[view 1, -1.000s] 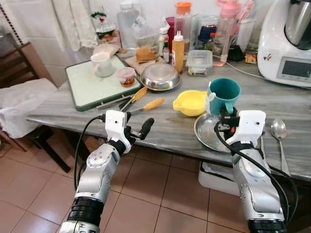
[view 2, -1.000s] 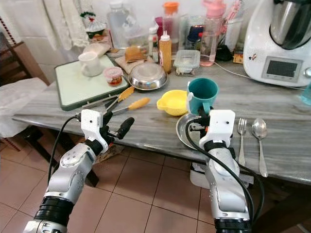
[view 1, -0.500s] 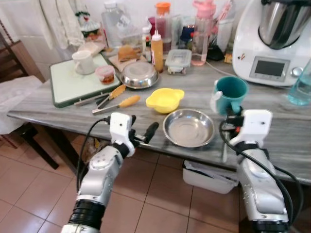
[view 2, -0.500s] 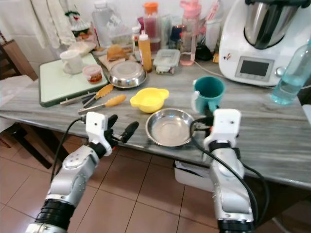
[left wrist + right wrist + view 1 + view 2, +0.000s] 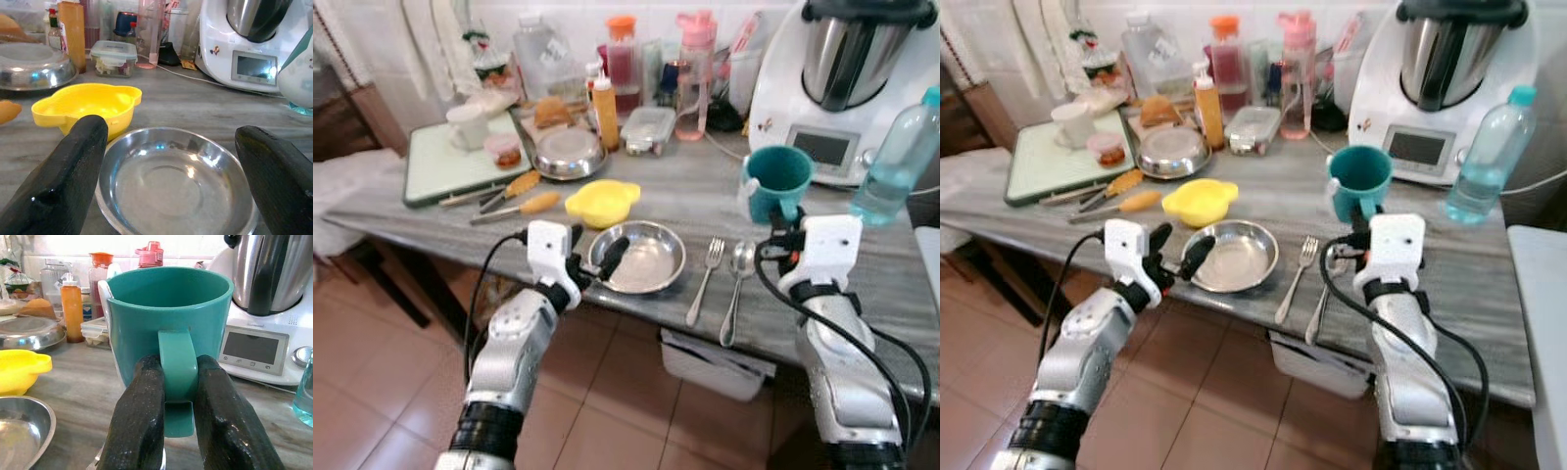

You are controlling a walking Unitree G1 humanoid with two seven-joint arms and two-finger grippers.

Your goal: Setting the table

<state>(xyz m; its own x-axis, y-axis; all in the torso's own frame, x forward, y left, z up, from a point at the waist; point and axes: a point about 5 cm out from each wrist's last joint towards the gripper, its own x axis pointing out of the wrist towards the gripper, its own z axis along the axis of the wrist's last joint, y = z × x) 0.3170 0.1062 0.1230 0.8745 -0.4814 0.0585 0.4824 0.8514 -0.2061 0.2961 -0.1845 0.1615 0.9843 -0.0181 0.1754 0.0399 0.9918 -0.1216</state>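
Right now the right gripper (image 5: 178, 396) pinches the handle of the round teal cup (image 5: 775, 182) between its two black fingers, holding it upright at the far right side of the grey stone table (image 5: 685, 201). Just left of it lie a silver spoon (image 5: 737, 281) and a silver fork (image 5: 705, 276). The left gripper (image 5: 171, 171) has its fingers spread wide at the near edge of the shiny metal plate (image 5: 641, 257). A small yellow bowl (image 5: 601, 202) sits just behind the plate.

right claw (image 5: 780, 227) gripping teal mug (image 5: 775, 183) | left claw (image 5: 594, 257) spread at steel plate (image 5: 641, 258)
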